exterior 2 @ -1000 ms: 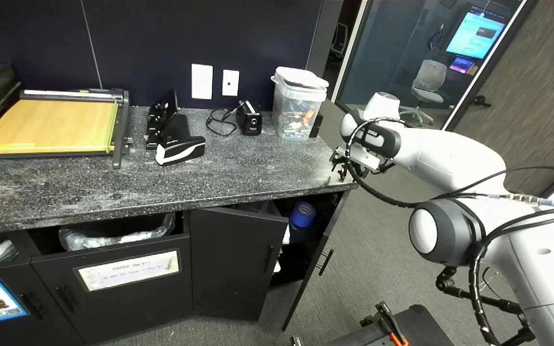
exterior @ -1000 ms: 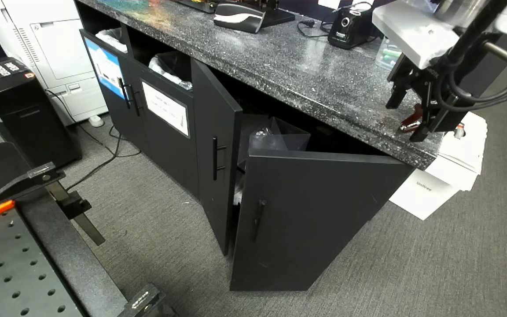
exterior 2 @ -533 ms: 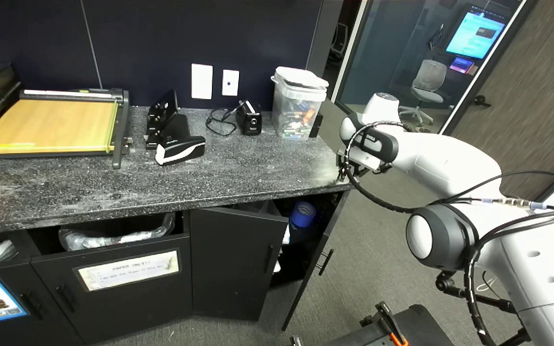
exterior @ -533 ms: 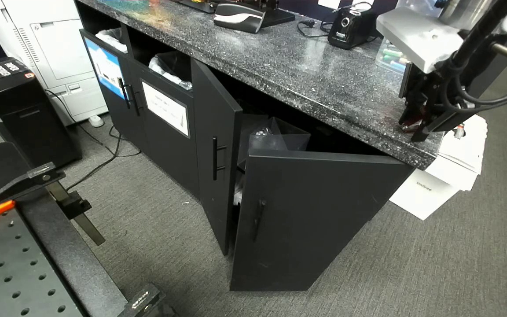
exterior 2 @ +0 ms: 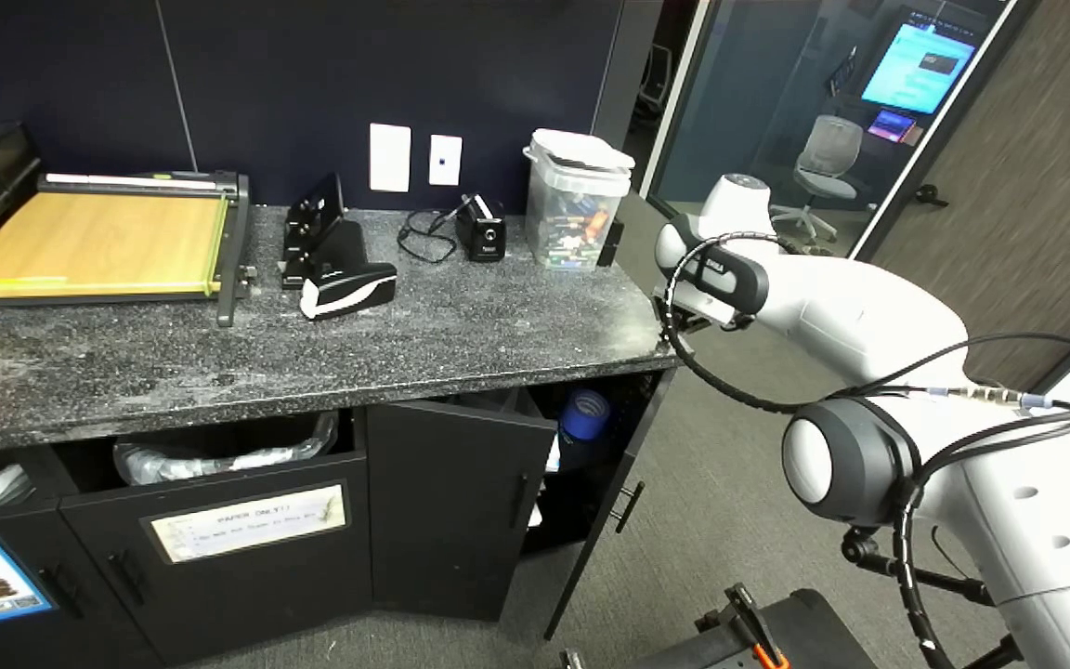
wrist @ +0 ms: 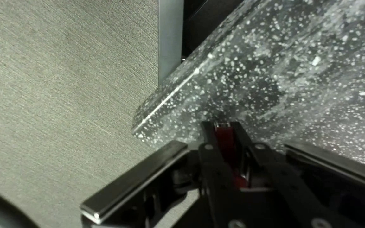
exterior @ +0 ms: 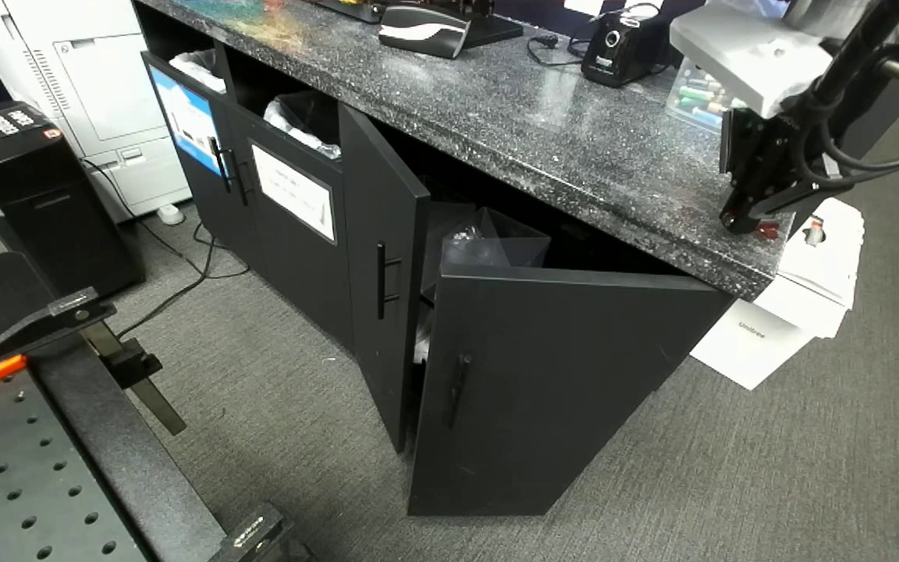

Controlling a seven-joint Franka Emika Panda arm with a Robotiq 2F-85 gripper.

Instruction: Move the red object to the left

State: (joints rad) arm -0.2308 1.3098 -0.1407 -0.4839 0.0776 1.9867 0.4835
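Observation:
In the wrist view the red object (wrist: pixel 226 139), dark red with a shiny metal end, lies between the two black fingers of my gripper (wrist: pixel 222 126). Both fingers are pressed close about it, and its lower part is hidden by them. An exterior view has the gripper (exterior: pixel 740 223) pointing down at the corner of the speckled countertop (exterior: pixel 574 140), with a bit of the red object (exterior: pixel 768 229) showing just right of the fingertips, at the counter's surface. From the opposite camera the cable and wrist largely cover the gripper (exterior 2: pixel 669 336), and the red object cannot be made out.
The counter's corner and edge are close to the fingers. Two cabinet doors (exterior: pixel 574 375) stand ajar below. On the counter are a clear bin of markers (exterior 2: pixel 577 214), a black corded device (exterior 2: pixel 481 228) and a stapler-like item (exterior 2: pixel 349 290). White boxes (exterior: pixel 801 289) stand past the counter's end.
The fingers, wide apart around the red object a second ago, have come together. In an exterior view the gripper shifted slightly right, and the red now shows right of the fingertips.

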